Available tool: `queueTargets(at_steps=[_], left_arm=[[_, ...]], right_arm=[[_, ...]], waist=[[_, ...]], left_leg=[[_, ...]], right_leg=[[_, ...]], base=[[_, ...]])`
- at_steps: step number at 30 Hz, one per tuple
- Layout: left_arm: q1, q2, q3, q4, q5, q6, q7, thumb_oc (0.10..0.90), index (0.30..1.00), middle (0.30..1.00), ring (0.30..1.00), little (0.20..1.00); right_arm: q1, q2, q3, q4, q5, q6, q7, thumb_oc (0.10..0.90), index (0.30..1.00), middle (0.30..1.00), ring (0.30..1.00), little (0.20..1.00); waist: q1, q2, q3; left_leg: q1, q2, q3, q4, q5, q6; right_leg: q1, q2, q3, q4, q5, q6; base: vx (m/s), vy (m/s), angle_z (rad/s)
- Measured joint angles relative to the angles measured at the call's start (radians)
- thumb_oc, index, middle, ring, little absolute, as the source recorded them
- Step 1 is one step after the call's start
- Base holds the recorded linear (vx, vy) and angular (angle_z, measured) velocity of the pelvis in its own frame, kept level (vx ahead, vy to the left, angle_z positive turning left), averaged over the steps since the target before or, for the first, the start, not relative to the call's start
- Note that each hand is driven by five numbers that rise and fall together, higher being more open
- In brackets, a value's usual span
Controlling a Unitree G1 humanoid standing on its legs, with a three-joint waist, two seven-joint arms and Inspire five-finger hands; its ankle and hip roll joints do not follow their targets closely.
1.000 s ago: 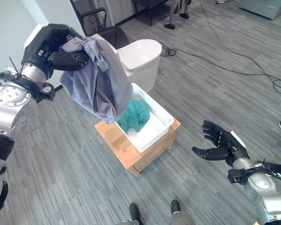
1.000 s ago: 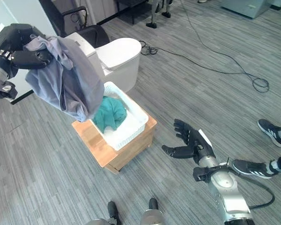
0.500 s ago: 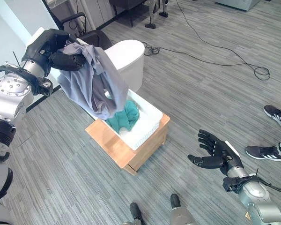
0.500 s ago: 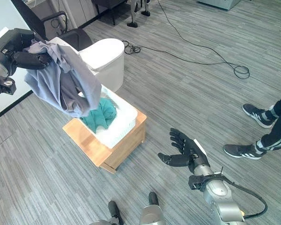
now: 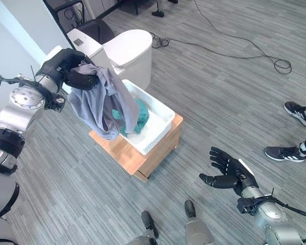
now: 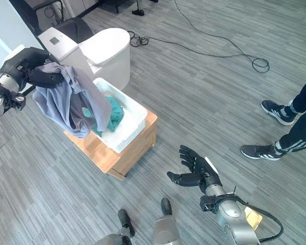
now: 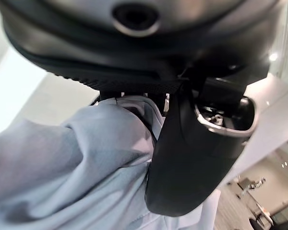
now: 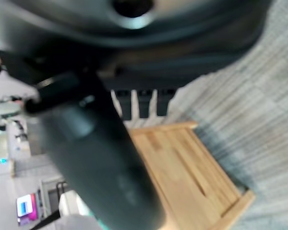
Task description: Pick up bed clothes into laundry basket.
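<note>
Left hand was curled round a bunched grey garment; you had it lifted, cloth hanging below the hand over the near-left edge of the white laundry basket. Teal cloth already lay in the basket, just beyond the hanging grey. Basket sat on a wooden stand. Right hand hung well apart, fingers spread, holding nothing.

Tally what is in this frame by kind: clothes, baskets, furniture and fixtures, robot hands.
Clothes: 2, a grey garment held by the left hand and a teal garment in the basket.
Laundry basket: 1.
Wooden stand: 1.
White toilet: 1.
Robot hands: 2, counting the open right hand.
Black chair: 1.
Total: at least 8.
</note>
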Motion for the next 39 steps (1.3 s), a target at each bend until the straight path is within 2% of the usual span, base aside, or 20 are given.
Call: queueTargets(at_steps=[3, 7, 20, 24, 30, 37, 38, 39], left_arm=[[-0.057, -0.027, -0.040, -0.002, 0.001, 0.000, 0.000, 0.400, 0.300, 0.300, 0.300, 0.300], [-0.139, -0.046, -0.074, -0.002, 0.003, -0.002, 0.000, 0.400, 0.300, 0.300, 0.300, 0.300], [-0.199, -0.063, -0.076, 0.034, 0.039, -0.004, 0.000, 0.400, 0.300, 0.300, 0.300, 0.300], [-0.200, -0.067, -0.076, 0.056, 0.047, -0.004, 0.001, 0.400, 0.300, 0.300, 0.300, 0.300], [-0.200, -0.085, -0.075, 0.095, 0.068, -0.001, 0.001, 0.400, 0.300, 0.300, 0.300, 0.300], [-0.200, -0.085, -0.075, 0.095, 0.079, -0.001, 0.001, 0.400, 0.300, 0.300, 0.300, 0.300], [-0.200, -0.085, -0.075, 0.095, 0.082, -0.001, 0.001, 0.585, 0.578, 0.578, 0.578, 0.578], [-0.200, -0.085, -0.075, 0.097, 0.087, -0.001, 0.001, 0.800, 0.900, 0.900, 0.900, 0.900]], right_arm=[[0.003, 0.000, -0.001, -0.001, 0.000, 0.000, 0.000, 0.800, 0.900, 0.900, 0.900, 0.900], [0.011, 0.000, 0.000, -0.002, 0.000, 0.000, 0.001, 0.800, 0.900, 0.900, 0.900, 0.900], [0.033, -0.001, 0.002, -0.006, 0.018, 0.000, 0.008, 0.800, 0.900, 0.900, 0.900, 0.900], [0.034, -0.002, 0.008, -0.008, 0.021, 0.001, 0.023, 0.800, 0.900, 0.900, 0.900, 0.900], [0.040, -0.003, 0.016, -0.008, 0.021, 0.002, 0.024, 0.800, 0.900, 0.900, 0.900, 0.900], [0.040, -0.003, 0.016, -0.008, 0.021, 0.002, 0.024, 0.800, 0.900, 0.900, 0.900, 0.900], [0.040, -0.003, 0.016, -0.008, 0.021, 0.002, 0.024, 0.800, 0.900, 0.900, 0.900, 0.900], [0.040, -0.003, 0.016, -0.008, 0.021, 0.002, 0.024, 0.800, 0.900, 0.900, 0.900, 0.900]], waist=[[-0.001, 0.027, 0.017], [-0.004, 0.046, 0.028], [-0.034, 0.055, 0.035], [-0.038, 0.059, 0.066], [-0.033, 0.046, 0.078], [-0.028, 0.044, 0.079], [-0.028, 0.044, 0.079], [-0.028, 0.044, 0.079]], left_leg=[[-0.003, -0.005, 0.001, 0.000, -0.004, -0.005], [-0.017, -0.007, 0.016, 0.000, -0.004, -0.006], [0.001, -0.015, 0.054, 0.000, -0.004, -0.005], [0.003, -0.013, 0.055, 0.000, -0.003, -0.005], [0.002, -0.014, 0.054, 0.000, -0.003, -0.005], [0.002, -0.014, 0.051, 0.000, -0.003, -0.005], [0.002, -0.014, 0.050, 0.000, -0.003, -0.005], [0.002, -0.014, 0.050, 0.000, -0.003, -0.005]], right_leg=[[-0.005, -0.006, 0.001, 0.002, 0.000, 0.001], [-0.027, -0.008, 0.007, 0.010, -0.001, 0.003], [-0.026, -0.012, 0.056, -0.008, -0.003, 0.006], [-0.024, -0.010, 0.056, -0.010, -0.003, 0.006], [-0.022, -0.011, 0.055, -0.012, -0.003, 0.006], [-0.015, -0.012, 0.045, -0.014, -0.003, 0.006], [-0.014, -0.012, 0.044, -0.014, -0.003, 0.006], [-0.014, -0.012, 0.043, -0.013, -0.003, 0.006]], base=[[0.00, 0.000, 0.00], [0.03, -0.004, -0.07], [0.02, -0.002, -0.11], [0.00, 0.000, 0.00], [0.00, 0.000, 0.00], [-0.01, -0.008, 0.04], [-0.02, 0.008, 0.03], [-0.02, 0.011, 0.03]])
